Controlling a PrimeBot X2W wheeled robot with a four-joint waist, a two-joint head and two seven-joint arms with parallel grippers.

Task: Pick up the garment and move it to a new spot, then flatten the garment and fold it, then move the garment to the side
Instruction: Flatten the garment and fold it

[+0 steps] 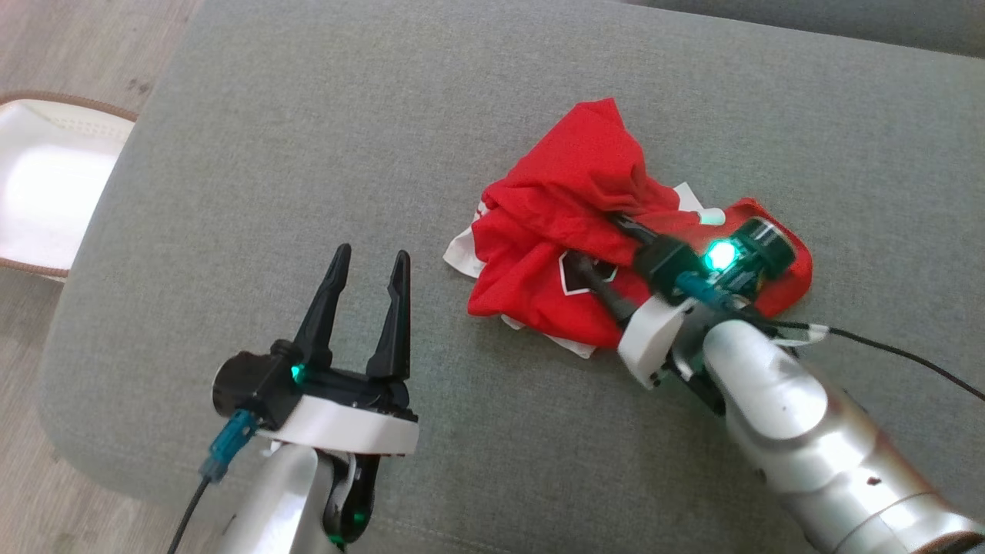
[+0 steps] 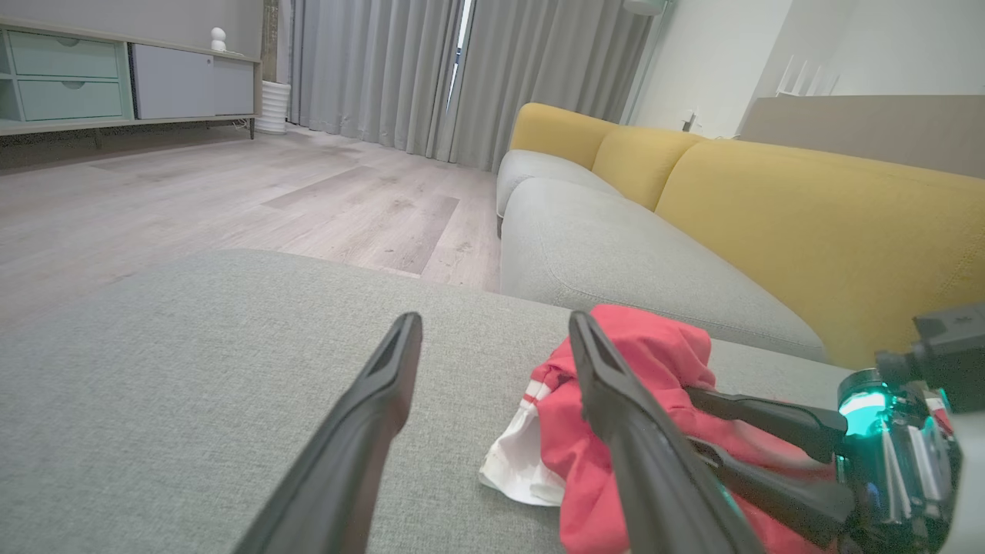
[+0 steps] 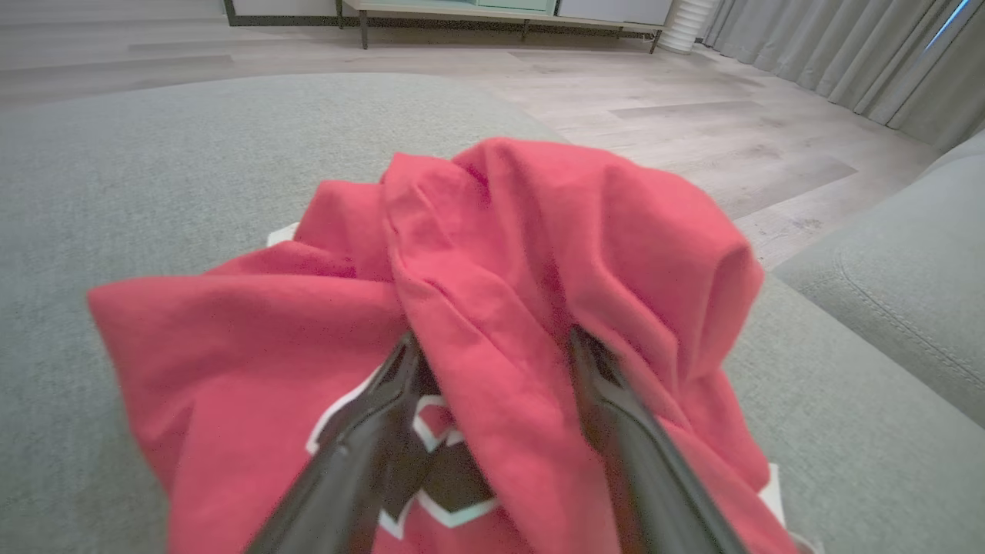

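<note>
The garment [image 1: 562, 200] is a crumpled red piece with white trim and a black-and-white emblem, heaped on the grey cushion [image 1: 308, 154] right of centre. My right gripper [image 1: 596, 242] is pushed into the heap from the lower right. Its fingers stand apart, straddling a raised red fold, and their tips are pressed into the cloth. The right wrist view shows that fold of garment [image 3: 539, 231] draped between the two fingers of the right gripper [image 3: 492, 342]. My left gripper [image 1: 372, 254] hovers open and empty over bare cushion left of the garment [image 2: 654, 354].
Wooden floor runs past the cushion's left edge, where a white seat with a brown rim [image 1: 38, 185] stands. A grey sofa with yellow back cushions [image 2: 808, 223] lies beyond the garment. A black cable [image 1: 908, 362] trails from my right wrist.
</note>
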